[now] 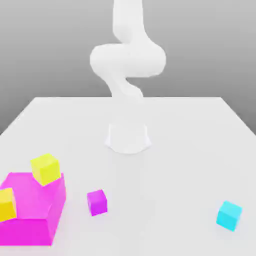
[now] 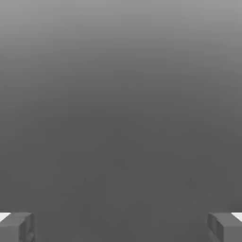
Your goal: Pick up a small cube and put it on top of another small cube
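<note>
Pincer [image 2: 121,227] spread wide, nothing between its fingertips.

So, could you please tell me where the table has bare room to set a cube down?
Free: the wide stretch between the small magenta cube and the cyan cube, and behind them toward the robot's base. Crowded: the exterior view's left corner, with the big magenta block and two yellow cubes.

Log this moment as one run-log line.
stage: before pickup | gripper: open, holding nothing | cyan cube: on table, untouched | yellow cube: on pink block
</note>
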You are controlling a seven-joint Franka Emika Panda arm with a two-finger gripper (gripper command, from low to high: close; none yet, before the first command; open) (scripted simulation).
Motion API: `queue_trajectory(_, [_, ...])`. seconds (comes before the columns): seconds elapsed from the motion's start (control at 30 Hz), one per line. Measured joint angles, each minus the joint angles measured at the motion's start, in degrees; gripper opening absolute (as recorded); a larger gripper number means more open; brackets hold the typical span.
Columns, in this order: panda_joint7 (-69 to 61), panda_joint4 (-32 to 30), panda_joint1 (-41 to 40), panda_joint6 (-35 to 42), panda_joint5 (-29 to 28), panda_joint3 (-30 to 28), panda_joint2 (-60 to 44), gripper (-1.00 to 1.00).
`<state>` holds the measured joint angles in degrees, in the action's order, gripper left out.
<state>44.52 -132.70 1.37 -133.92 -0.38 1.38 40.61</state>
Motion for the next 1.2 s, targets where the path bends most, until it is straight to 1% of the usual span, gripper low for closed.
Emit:
queue_trajectory(0.37, [-5.29, -4.06, 6.07, -9.49, -2.43, 6.59, -23.14, 0.00])
queue_trajectory(0.53, [-7.16, -5.87, 8.70, -13.72, -4.19, 9.67, -33.54, 0.00])
queue_trajectory(0.63, [-8.06, -6.95, 11.58, -16.24, -5.57, 11.12, -39.83, 0.00])
queue_trajectory(0.87, [-9.72, -9.21, 16.06, -22.28, -9.14, 13.11, -54.52, 0.00])
queue_trajectory(1.0, [-7.02, -7.87, 19.21, -28.15, -13.28, 9.84, -62.86, 0.00])
queue_trajectory(1.03, [-6.32, -7.42, 20.21, -29.73, -14.21, 8.65, -64.91, -1.00])
queue_trajectory(1.2, [-6.25, -7.42, 20.20, -29.71, -14.28, 8.67, -64.91, -1.00])
